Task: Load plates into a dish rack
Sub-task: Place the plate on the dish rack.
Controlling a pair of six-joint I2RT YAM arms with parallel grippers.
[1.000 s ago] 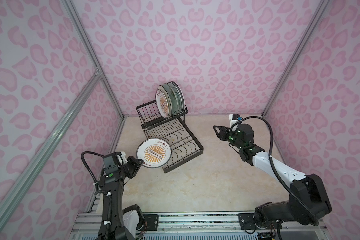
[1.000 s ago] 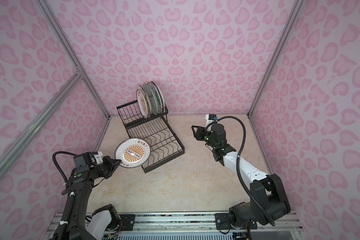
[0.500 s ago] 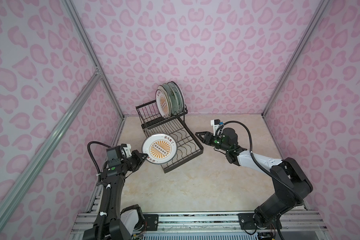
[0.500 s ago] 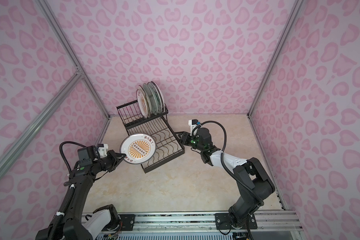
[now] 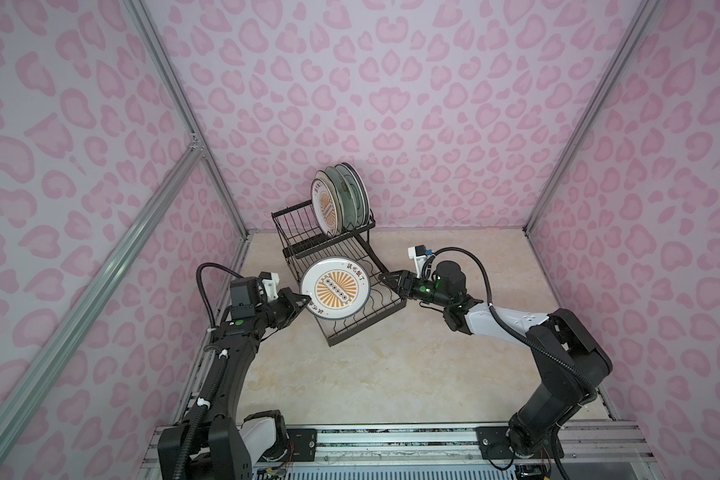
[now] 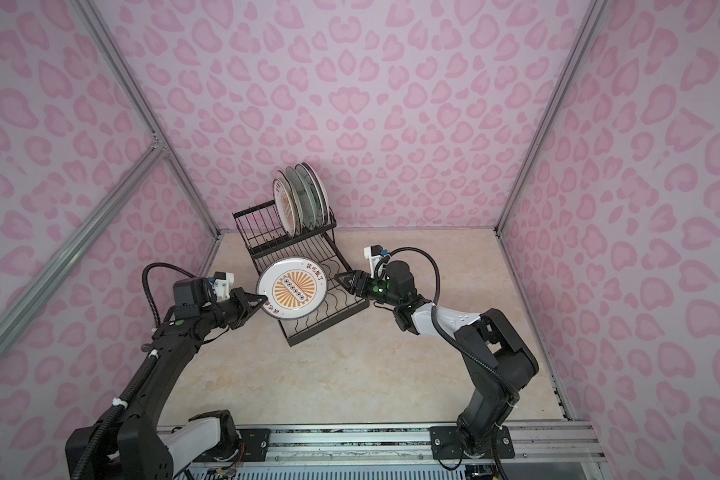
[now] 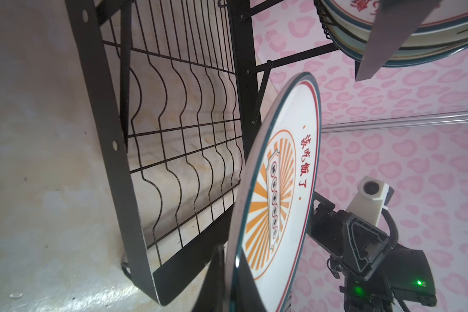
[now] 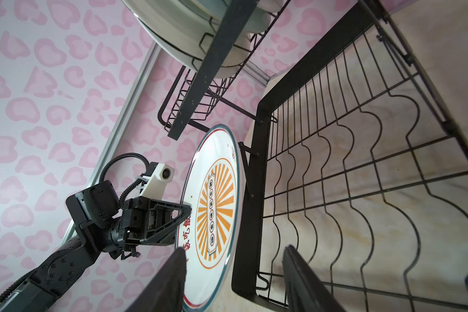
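Orange sunburst plate [image 5: 335,289] hangs tilted on edge above the low, wavy-wired end of the black wire dish rack [image 5: 367,325], its rim pinched tight between the closed jaws of the left gripper [image 5: 303,300]. Just beside the opposite rim sits the right gripper [image 5: 385,280], fingers spread and holding nothing. Other plates [image 5: 338,201] stand upright in the rack's raised end

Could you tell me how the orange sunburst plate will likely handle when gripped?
The sunburst plate looks glazed ceramic: probably rigid, breakable. Glossy, so likely slippery; the left end effector pinches only its rim, so it may pivot.
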